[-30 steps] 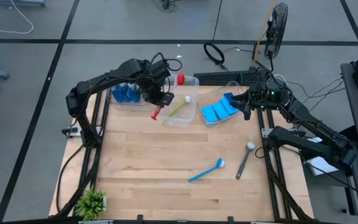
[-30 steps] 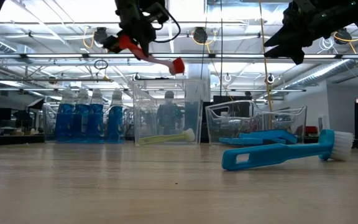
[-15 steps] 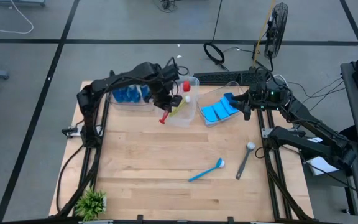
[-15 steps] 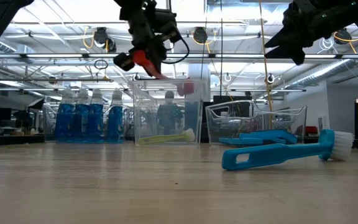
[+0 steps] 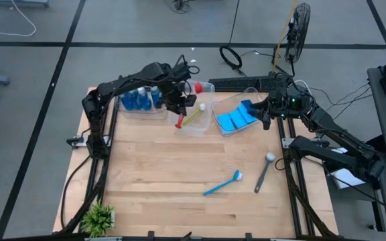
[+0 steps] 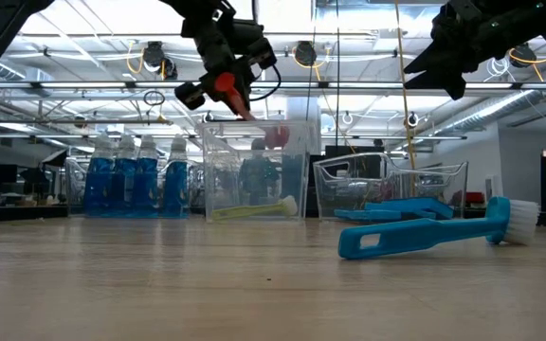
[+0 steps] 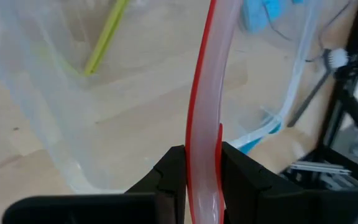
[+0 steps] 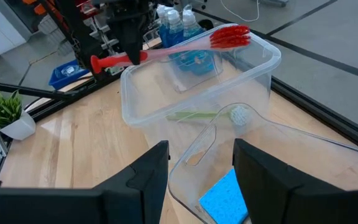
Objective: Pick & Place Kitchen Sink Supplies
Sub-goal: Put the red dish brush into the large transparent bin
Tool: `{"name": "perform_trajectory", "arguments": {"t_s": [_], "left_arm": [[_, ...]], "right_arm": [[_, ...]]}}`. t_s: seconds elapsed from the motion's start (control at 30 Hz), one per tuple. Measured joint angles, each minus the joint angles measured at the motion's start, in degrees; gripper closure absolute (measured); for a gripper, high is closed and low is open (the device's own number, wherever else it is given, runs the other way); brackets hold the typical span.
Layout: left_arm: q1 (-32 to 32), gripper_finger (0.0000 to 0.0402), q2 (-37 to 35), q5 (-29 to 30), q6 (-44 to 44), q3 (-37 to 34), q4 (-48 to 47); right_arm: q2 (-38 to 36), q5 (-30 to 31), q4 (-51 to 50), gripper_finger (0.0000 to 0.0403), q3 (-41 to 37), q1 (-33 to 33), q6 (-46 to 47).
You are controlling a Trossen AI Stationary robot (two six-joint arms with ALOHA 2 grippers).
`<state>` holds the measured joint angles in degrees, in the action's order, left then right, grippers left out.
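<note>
Clearly the left hand, clamped on the red brush, holds it slanting over the middle tub, bristle end deeper inside than the handle, while the right hand waits open beside the sponge tub.

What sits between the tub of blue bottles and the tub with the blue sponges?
A clear tub holding a yellow-green brush, seen in the high view.

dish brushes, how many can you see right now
4. Red brush held by the left gripper above the middle tub; yellow-green brush inside that tub; blue brush and grey brush on the table.
</note>
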<state>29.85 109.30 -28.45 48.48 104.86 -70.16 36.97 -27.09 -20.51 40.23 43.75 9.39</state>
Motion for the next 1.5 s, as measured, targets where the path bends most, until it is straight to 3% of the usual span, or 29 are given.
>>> {"name": "perform_trajectory", "arguments": {"t_s": [0.2,0.53,1.13,1.5], "left_arm": [[0.3,0.0328,1.4,-0.4,-1.4,0.0,-0.3],[1.8,0.0328,4.1,-8.9,-5.0,0.0,0.1],[4.8,0.0327,5.3,-6.9,-5.8,0.0,1.4],[4.8,0.022,5.5,-6.4,-6.2,0.0,1.5]], "right_arm": [[0.0,0.0,0.0,0.0234,0.0,0.0,0.0],[0.0,0.0,-1.5,0.0234,0.0,0.0,0.0],[0.0,0.0,-1.2,0.0234,0.0,0.0,-1.5],[0.0,0.0,-1.2,0.0234,0.0,0.0,-1.2]]}}
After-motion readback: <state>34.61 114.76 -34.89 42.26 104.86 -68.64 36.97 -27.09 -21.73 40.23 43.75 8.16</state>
